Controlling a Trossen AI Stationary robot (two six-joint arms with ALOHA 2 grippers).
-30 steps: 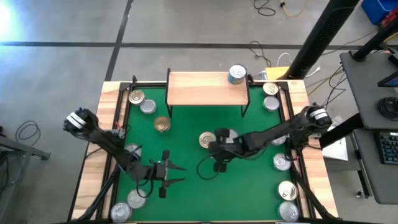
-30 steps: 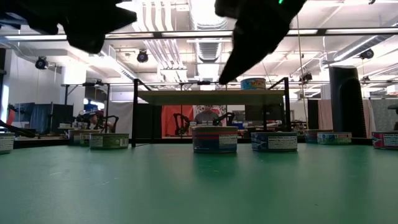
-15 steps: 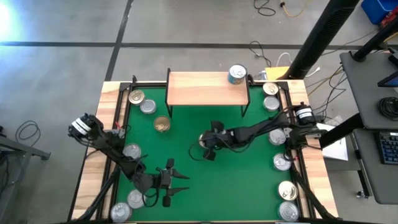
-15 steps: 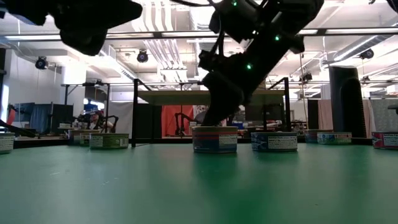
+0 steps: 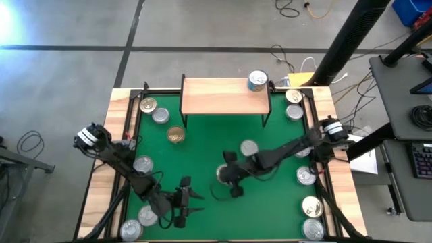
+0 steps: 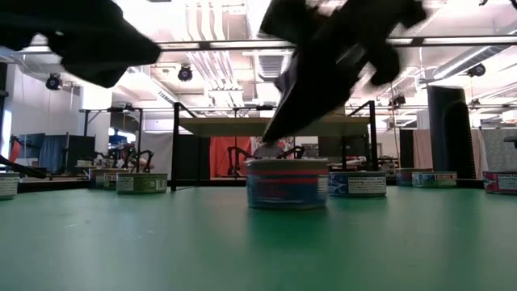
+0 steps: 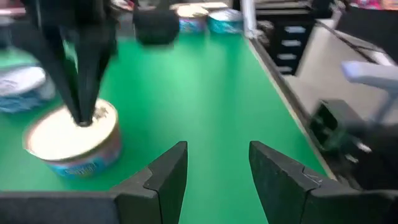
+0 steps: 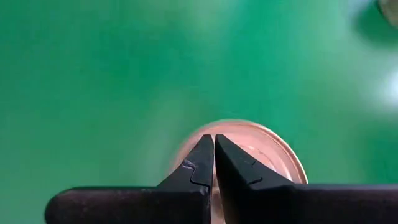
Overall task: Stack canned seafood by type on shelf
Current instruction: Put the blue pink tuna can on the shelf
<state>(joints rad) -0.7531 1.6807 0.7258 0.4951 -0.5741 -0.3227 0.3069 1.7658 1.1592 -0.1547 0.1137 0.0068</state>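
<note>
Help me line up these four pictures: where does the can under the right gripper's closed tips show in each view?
High view: can on the green mat's middle, under the right gripper.
Low view: centre, nearest tin.
Left wrist view: gold-topped tin, dark tips touching its lid.
Right wrist view: behind the shut fingertips.
Shared landmark: the right gripper's tips on its lid.

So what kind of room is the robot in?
Probably a workshop or robot lab: bare ceiling pipes overhead, loose cables on the concrete floor, and a desk with a keyboard beside the green table.
</note>
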